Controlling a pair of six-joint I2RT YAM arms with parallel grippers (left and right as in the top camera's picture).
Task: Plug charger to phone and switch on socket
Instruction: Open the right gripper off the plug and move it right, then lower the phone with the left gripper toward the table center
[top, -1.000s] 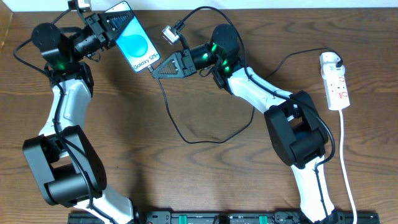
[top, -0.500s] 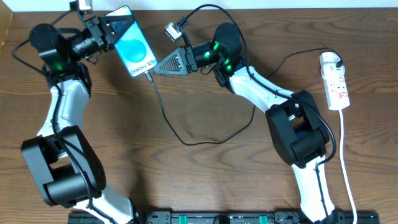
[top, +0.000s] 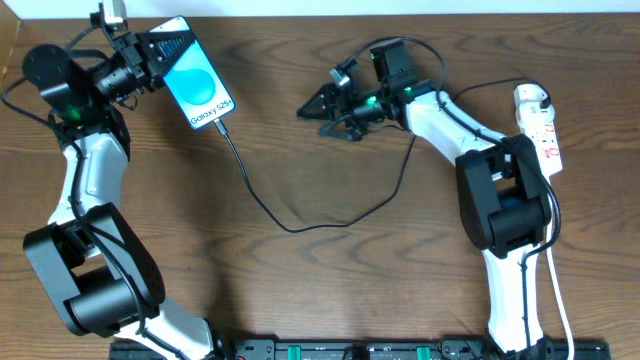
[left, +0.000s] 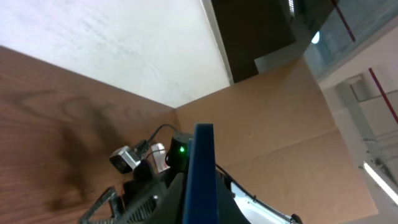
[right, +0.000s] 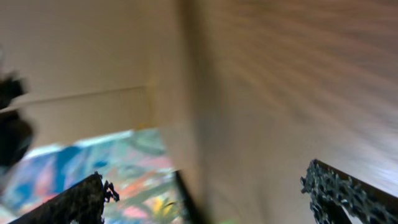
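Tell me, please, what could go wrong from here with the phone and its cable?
The left pincer grips the phone by one end only, so the charger cable trailing from its lower edge might tug the plug loose. The open right pincer has to reach the socket at the far right, and its arm could snag the cable running under it.

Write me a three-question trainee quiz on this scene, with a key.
1. True or false: the right gripper stands open and empty.
2. What holds the phone? A) the left gripper B) the right gripper C) neither
3. Fill in: the socket lies on the robot's ___ side.
Key: 1 true; 2 A; 3 right.
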